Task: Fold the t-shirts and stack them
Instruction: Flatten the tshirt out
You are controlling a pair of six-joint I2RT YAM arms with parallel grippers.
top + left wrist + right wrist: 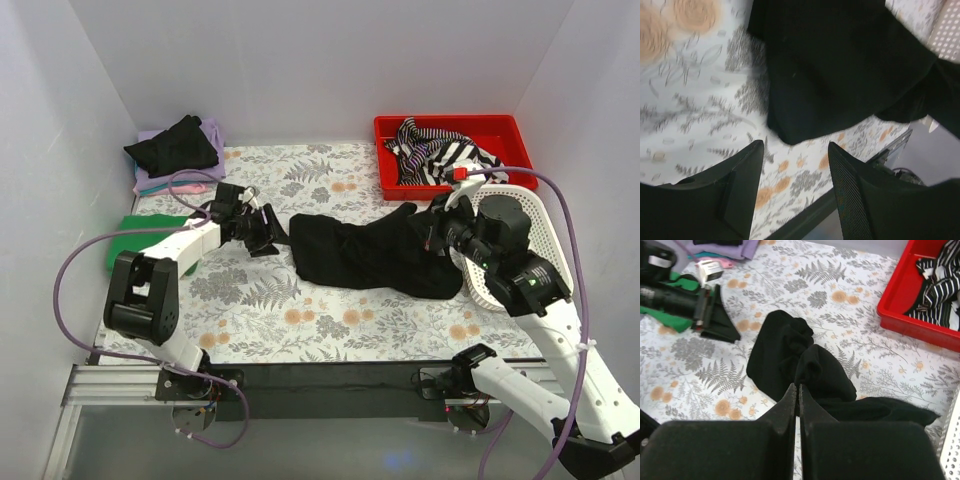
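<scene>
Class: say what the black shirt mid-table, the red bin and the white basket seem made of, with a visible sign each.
The black shirt: soft matte cloth; it lies rumpled in folds. Red bin: probably plastic; rigid, smooth walls. White basket: likely plastic; perforated mesh wall.

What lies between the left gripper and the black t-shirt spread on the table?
Only bare floral table covering; the left gripper is short of the black t-shirt, clearest in the left wrist view.

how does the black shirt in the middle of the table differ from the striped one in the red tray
The plain black cloth shirt is solid-coloured; the black-and-white striped cloth shirt is banded. The black one sprawls lengthwise on the floral table covering; the striped one is heaped inside the red plastic tray. Both are crumpled, unfolded.
</scene>
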